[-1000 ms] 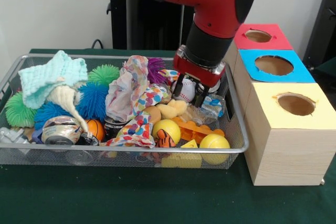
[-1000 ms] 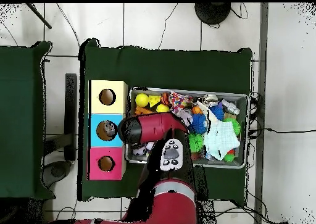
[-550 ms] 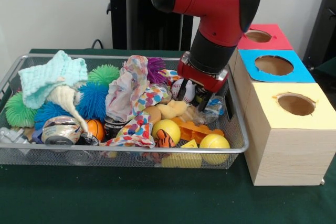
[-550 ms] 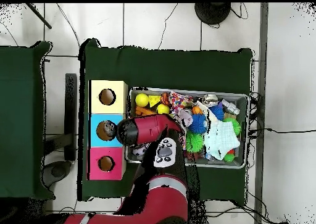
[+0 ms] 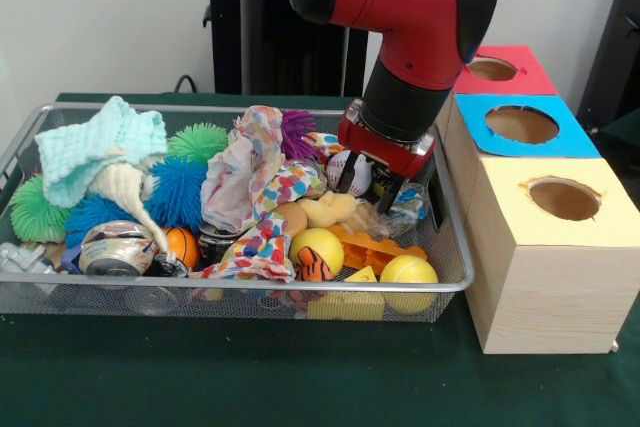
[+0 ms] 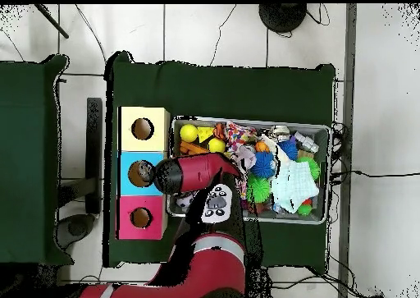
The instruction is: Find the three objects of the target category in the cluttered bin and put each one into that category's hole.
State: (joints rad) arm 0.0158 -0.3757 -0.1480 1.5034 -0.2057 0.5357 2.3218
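Front view: the red and black arm came down into the silver wire-mesh bin point(image 5: 455, 247), with the gripper point(image 5: 372, 185) low at the bin's right end, near its back edge. Its dark fingers point(image 5: 352, 179) pointed down among the clutter beside a white baseball with red stitching point(image 5: 342, 169) and a crumpled clear plastic bottle point(image 5: 405, 202) — how wide they stood, or whether they held anything, could not be told.

Along the bin's front edge lay two yellow balls point(image 5: 317, 244) point(image 5: 408, 272), with a small orange tiger-striped toy point(image 5: 314, 265) against the left one and an orange plastic block point(image 5: 368, 245) between them. A multicoloured dotted cloth point(image 5: 258, 179) was heaped mid-bin, with a purple spiky ball point(image 5: 296, 131) at the back edge behind it. The bin's left half held a pale mint knitted cloth point(image 5: 95, 147), blue point(image 5: 178, 192) and green spiky balls point(image 5: 198, 141), a dented silver can point(image 5: 115, 247) and a small orange basketball point(image 5: 183, 245).

Three wooden boxes stood in a row just beside the bin's right end, each top with a round hole: yellow point(image 5: 560, 197) nearest, blue point(image 5: 522, 125) in the middle, red point(image 5: 492, 69) farthest.

Overhead view: the arm's red link point(image 6: 193, 173) lay across the bin's end next to the blue box point(image 6: 142, 173) — the gripper was hidden beneath it. The yellow balls point(image 6: 189, 132) sat in the bin's corner by the yellow box point(image 6: 143, 129).
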